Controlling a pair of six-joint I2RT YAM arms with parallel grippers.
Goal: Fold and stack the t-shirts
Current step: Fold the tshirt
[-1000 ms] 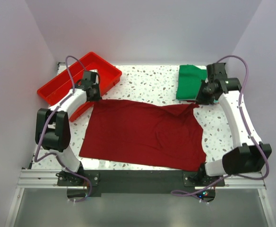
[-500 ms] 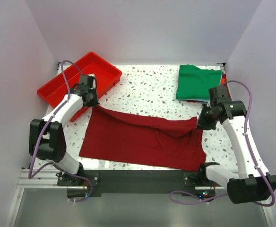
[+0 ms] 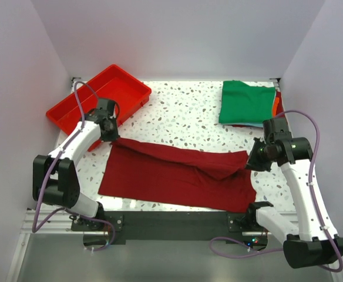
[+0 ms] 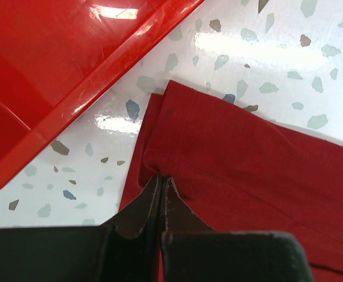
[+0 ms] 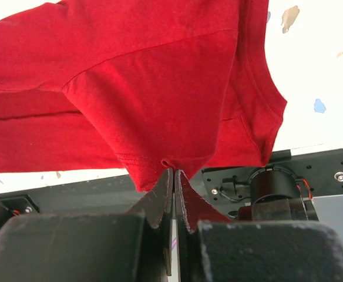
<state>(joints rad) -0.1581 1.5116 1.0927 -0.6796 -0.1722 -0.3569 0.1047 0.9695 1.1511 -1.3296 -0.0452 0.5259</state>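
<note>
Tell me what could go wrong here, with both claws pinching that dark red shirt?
The left gripper and right gripper each pinch only a small tuck of the maroon shirt at their tips; either could slip and drop the fold. The cloth bunches near the right gripper, so the fold may land creased. The red tray sits close beside the left gripper and might get nudged.

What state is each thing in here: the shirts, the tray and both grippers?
maroon t-shirt: half folded, far edge doubled over toward the near side, held at both far corners.
green t-shirt: folded, lying flat at the far right.
orange t-shirt: only an edge shows beside the green t-shirt.
red tray: upright, nothing seen inside.
left gripper: shut on the maroon t-shirt.
right gripper: shut on the maroon t-shirt.
</note>
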